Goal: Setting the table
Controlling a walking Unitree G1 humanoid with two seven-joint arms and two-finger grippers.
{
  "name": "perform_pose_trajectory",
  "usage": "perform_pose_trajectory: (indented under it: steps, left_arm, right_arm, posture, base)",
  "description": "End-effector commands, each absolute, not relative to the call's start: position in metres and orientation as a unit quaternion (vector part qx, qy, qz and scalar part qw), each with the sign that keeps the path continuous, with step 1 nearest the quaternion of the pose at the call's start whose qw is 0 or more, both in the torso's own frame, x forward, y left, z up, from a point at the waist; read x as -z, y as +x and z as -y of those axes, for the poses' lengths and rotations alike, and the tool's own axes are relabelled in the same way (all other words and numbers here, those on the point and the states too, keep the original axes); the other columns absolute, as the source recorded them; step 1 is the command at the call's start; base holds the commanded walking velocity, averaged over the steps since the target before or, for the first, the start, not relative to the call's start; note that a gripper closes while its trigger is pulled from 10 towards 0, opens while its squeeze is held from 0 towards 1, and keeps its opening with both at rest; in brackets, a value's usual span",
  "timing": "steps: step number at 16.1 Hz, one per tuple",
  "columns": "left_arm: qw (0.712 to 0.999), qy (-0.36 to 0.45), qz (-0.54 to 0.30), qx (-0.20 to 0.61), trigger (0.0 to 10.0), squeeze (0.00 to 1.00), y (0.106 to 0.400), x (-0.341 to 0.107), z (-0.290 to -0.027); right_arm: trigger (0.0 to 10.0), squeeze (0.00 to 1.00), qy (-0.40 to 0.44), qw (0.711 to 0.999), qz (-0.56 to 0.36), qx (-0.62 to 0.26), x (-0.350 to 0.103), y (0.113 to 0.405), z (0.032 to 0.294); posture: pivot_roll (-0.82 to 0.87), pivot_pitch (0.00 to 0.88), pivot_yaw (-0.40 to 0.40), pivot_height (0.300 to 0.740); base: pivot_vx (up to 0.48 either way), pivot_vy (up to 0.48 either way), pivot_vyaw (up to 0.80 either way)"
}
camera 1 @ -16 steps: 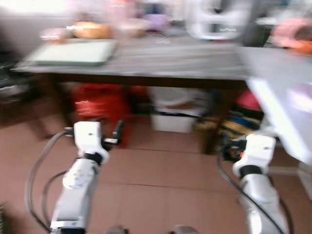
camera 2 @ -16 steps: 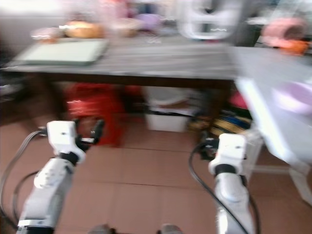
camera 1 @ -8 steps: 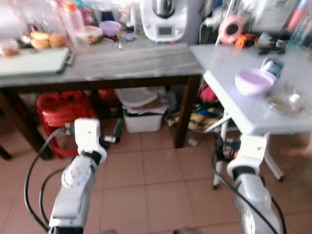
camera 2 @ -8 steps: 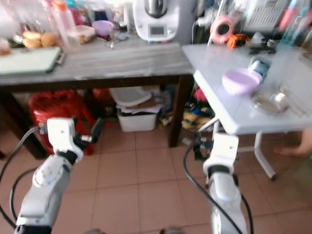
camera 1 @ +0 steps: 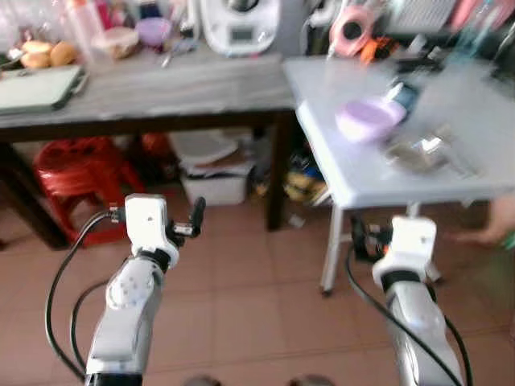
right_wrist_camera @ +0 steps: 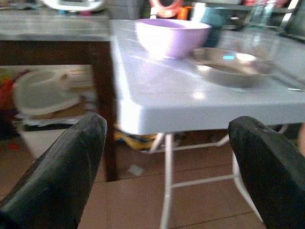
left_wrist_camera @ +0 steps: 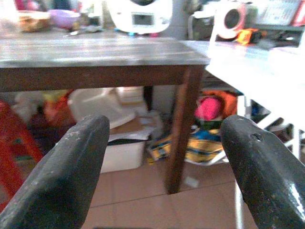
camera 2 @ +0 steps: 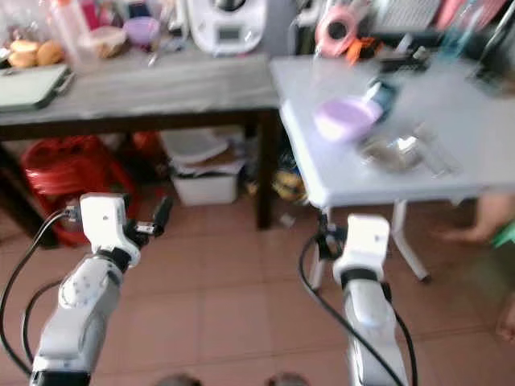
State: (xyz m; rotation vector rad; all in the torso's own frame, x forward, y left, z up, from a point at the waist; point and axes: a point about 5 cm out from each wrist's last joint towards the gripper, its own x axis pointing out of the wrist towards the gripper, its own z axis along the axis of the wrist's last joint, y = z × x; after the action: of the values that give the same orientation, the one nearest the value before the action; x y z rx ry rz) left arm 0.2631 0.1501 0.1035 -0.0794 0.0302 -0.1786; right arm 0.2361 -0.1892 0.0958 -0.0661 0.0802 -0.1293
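Both arms are held out low over the tiled floor [camera 1: 241, 305], nothing gripped. The left pincer [left_wrist_camera: 162, 167] is spread wide with empty space between its fingers, and the right pincer [right_wrist_camera: 162, 162] is likewise splayed apart and empty.

Just ahead of and above the right pincer, the edge of the white folding tabletop [right_wrist_camera: 157, 102] is seen. On it, past that edge, a shallow metal dish [right_wrist_camera: 233, 64] is set down, with a purple bowl [right_wrist_camera: 172, 36] just beside it and a bit further back. Something teal is parked right behind the bowl, too blurred to be made out.

Ahead of the left pincer a dark wooden tabletop [left_wrist_camera: 95, 50] is found, with a white bin [left_wrist_camera: 116, 138] tucked underneath. At its far end a white kitchen appliance [left_wrist_camera: 139, 14] is stood.
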Motion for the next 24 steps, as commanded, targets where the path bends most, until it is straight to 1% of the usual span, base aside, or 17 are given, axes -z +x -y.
perform_pose_trajectory:
  steps: [1, 6, 10, 16, 24]
  left_arm:
    - [0.995, -0.038, -0.017, 0.091, 10.0, 0.00, 0.2627, -0.1033, -0.1474]
    - [0.995, -0.034, -0.016, 0.092, 10.0, 0.00, 0.2641, -0.1035, -0.1472]
    - [0.993, -0.041, -0.001, 0.111, 10.0, 0.00, 0.2609, -0.1060, -0.1428]
    - [0.992, -0.040, 0.003, 0.117, 10.0, 0.00, 0.2602, -0.1070, -0.1427]
    - [0.992, -0.041, 0.003, 0.121, 10.0, 0.00, 0.2601, -0.1067, -0.1427]
  right_arm:
    - [10.0, 0.00, -0.035, 0.997, -0.038, 0.066, -0.0972, 0.2361, 0.1916]
    - [10.0, 0.00, -0.027, 0.997, -0.037, 0.065, -0.0975, 0.2375, 0.1903]
    - [10.0, 0.00, -0.022, 0.996, -0.041, 0.076, -0.0962, 0.2376, 0.1949]
    - [10.0, 0.00, -0.020, 0.995, -0.043, 0.082, -0.0949, 0.2368, 0.1950]
    - [10.0, 0.00, -0.018, 0.997, -0.036, 0.066, -0.0970, 0.2397, 0.1902]
  posture:
    - [-0.04, 0.000, 0.028, 0.740]
    - [-0.04, 0.000, 0.026, 0.740]
    - [-0.04, 0.000, 0.023, 0.740]
    - [-0.03, 0.000, 0.028, 0.740]
    - [-0.03, 0.000, 0.032, 0.740]
  base:
    - [0.000, -0.465, 0.00]
    - [0.000, -0.451, 0.00]
    - [0.000, 0.000, 0.00]
    - [0.359, 0.000, 0.00]
    - [0.412, 0.000, 0.00]
